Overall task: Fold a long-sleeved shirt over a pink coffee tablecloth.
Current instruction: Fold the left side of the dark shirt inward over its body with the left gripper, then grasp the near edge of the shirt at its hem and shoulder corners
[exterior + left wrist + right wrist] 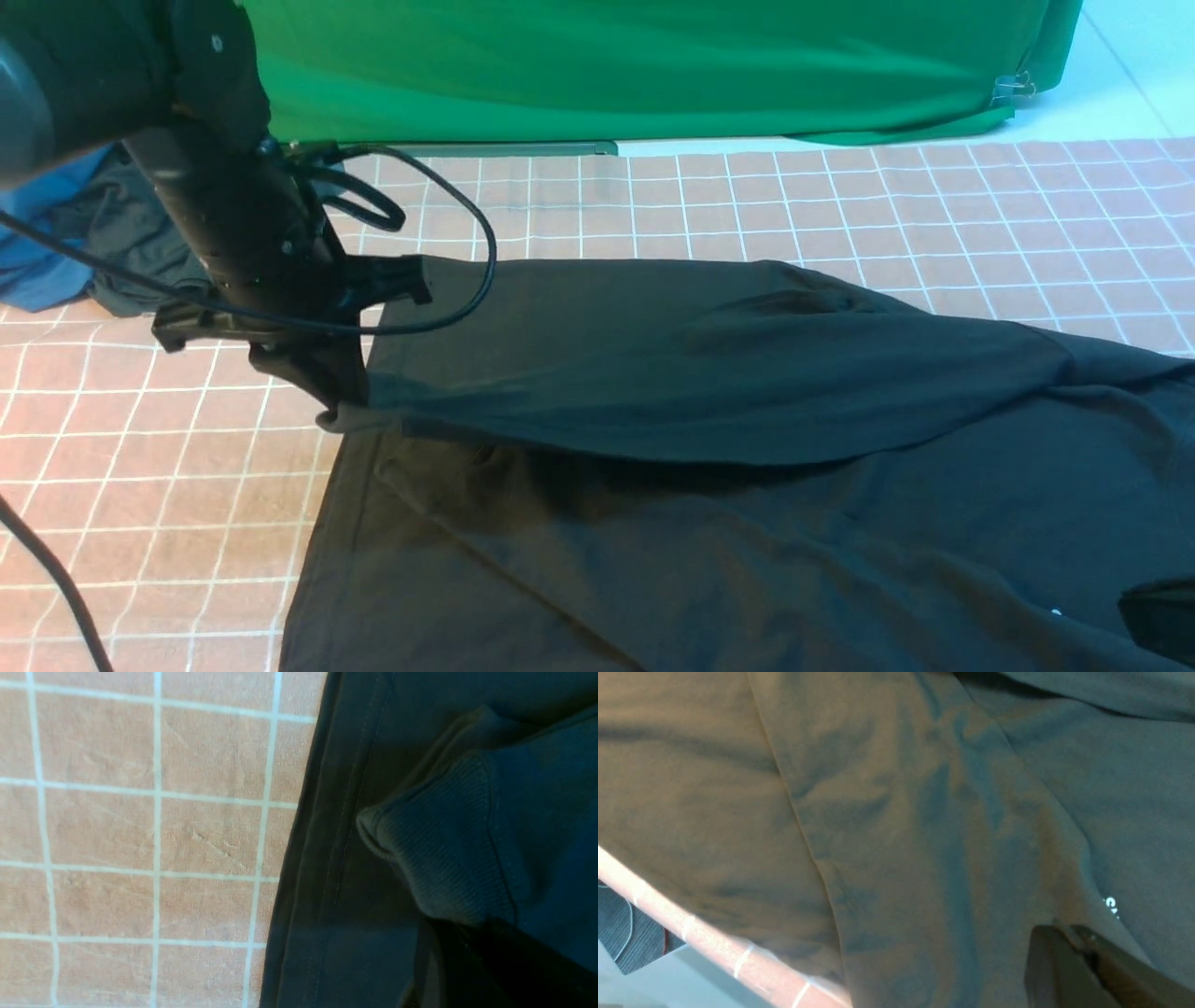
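The long-sleeved shirt [747, 541] lies spread over the near right part of the pink coffee tablecloth [840, 196], its black body flat on the surface and lightly creased. One sleeve [700, 364] is up off the body, stretched from the shoulder on the right all the way across to the left, and it throws a dark shadow on the cloth beneath. At its end the ribbed cuff [434, 868] hangs over the shirt's stitched edge, just beside the bare pink grid.

The left end effector [338, 403] is clenched on that cuff, grasping it right at the shirt's left edge. Its arm slants down from the upper left, with a black cable [471, 233] looping off it.

The right end effector [1064, 940] is clenched too, fingers pressed together. It sits well above the chest cloth, just beside the white print [1111, 905]. It does not touch the fabric.

Further out, a green backdrop cloth [653, 65] runs along the far edge of the surface. A dark grey garment [131, 243] lies heaped with a blue cloth [37, 224] at the far left, behind the left arm.
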Robot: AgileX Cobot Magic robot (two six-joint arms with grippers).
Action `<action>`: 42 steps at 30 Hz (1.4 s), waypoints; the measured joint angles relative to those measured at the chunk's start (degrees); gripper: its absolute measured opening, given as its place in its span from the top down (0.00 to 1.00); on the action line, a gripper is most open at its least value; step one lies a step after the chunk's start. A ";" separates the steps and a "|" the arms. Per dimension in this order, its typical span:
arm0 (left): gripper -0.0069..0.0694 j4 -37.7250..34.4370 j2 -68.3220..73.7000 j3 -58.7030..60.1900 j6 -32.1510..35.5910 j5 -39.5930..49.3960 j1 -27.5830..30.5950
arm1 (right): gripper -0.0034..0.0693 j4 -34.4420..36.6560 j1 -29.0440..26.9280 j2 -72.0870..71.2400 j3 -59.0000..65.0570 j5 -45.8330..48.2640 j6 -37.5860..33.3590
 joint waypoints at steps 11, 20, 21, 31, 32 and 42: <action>0.71 0.23 -0.07 6.28 -0.67 -3.51 0.00 | 0.90 -3.27 0.00 0.00 0.00 0.04 4.46; 0.47 0.18 -5.63 12.84 -1.41 -0.21 -3.02 | 0.90 -6.26 0.00 0.00 0.00 1.68 7.02; 0.47 -0.05 -7.29 14.90 -2.21 -0.14 -4.64 | 0.90 -6.26 0.00 0.00 0.00 1.63 7.07; 0.46 2.57 -22.13 34.77 -16.79 -3.13 -19.07 | 0.90 -6.26 0.00 0.00 0.00 0.27 5.67; 0.46 3.24 -23.13 36.34 -18.71 -3.50 -19.13 | 0.90 -6.26 0.00 0.00 0.00 0.25 5.36; 0.37 3.14 -29.48 50.99 -26.31 -10.02 -15.33 | 0.90 -6.26 0.00 0.00 0.00 0.14 3.07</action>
